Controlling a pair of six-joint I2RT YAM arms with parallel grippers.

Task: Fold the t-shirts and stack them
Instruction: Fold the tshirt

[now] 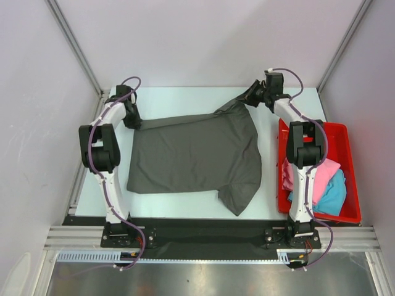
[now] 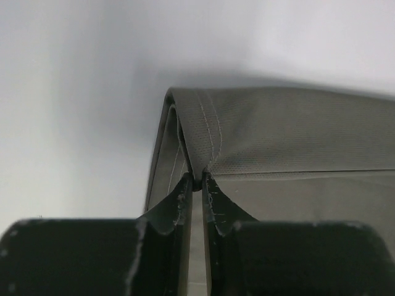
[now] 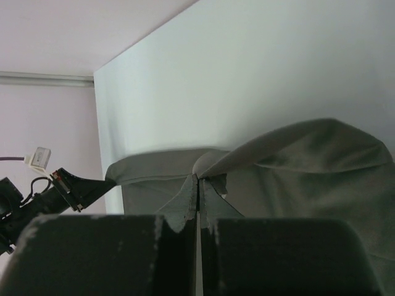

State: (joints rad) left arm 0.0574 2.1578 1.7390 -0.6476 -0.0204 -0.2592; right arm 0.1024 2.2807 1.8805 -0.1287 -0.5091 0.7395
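The dark charcoal-grey t-shirt (image 1: 194,154) lies spread on the white table. My left gripper (image 1: 134,122) is shut on its far left hem corner, seen in the left wrist view (image 2: 196,180) with the hem (image 2: 203,132) pinched at the fingertips. My right gripper (image 1: 250,95) is shut on the shirt's far right corner and lifts it a little; the right wrist view (image 3: 197,177) shows the cloth (image 3: 296,148) draping away from the jaws. The pink t-shirt (image 1: 321,176) and the turquoise-blue t-shirt (image 1: 333,196) lie crumpled in the red tray.
The red tray (image 1: 342,132) stands at the right side of the table beside the right arm. Metal frame posts and grey walls stand around the table (image 1: 185,98). A black strip runs along the near edge (image 1: 203,228).
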